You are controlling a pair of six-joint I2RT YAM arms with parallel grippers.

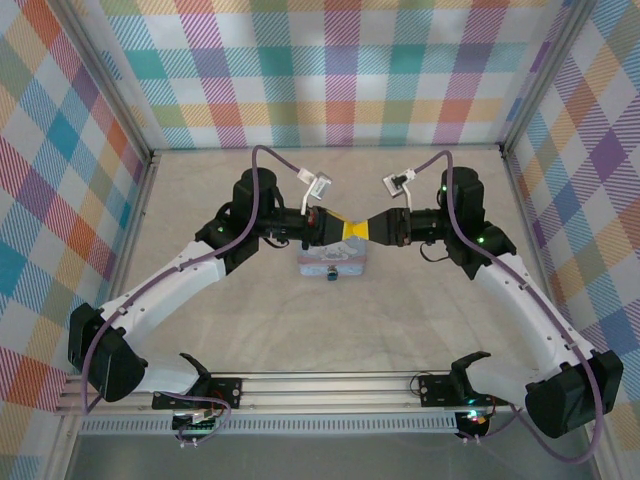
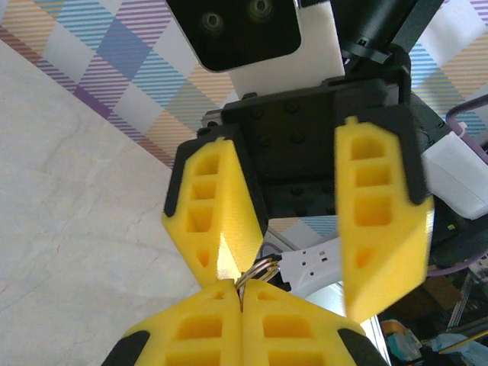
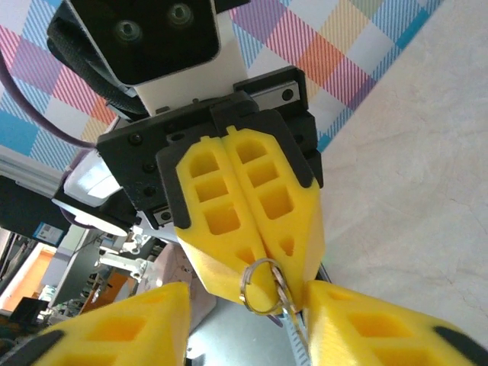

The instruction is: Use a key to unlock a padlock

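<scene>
Left jaws are pressed flat together, their yellow fingers pinching at the very tip, and out of that pinch pokes a key ring with the key itself out of sight, likely between the fingers. Right jaws are spread wide, one finger on each side of that closed tip. They're close beside the ring, but whether anything touches I cannot tell. This reads to me like a pass of the key from left to right, and the take isn't made yet. So the score: the key is up off the counter and in hand, which is the done part. Left to do are the transfer, lining up, the key into the lock and the turn. The padlock I take to be the small dark thing at the near edge of the pastel-blue box, which sits on the counter just nearer than the meeting tips. Its shackle is too small to read. For room, open counter lies to both sides of the box, the checked walls stand well back, and the metal rail runs along the near edge. The tight spot is the tips themselves, nose to nose, with the box close by.
</scene>
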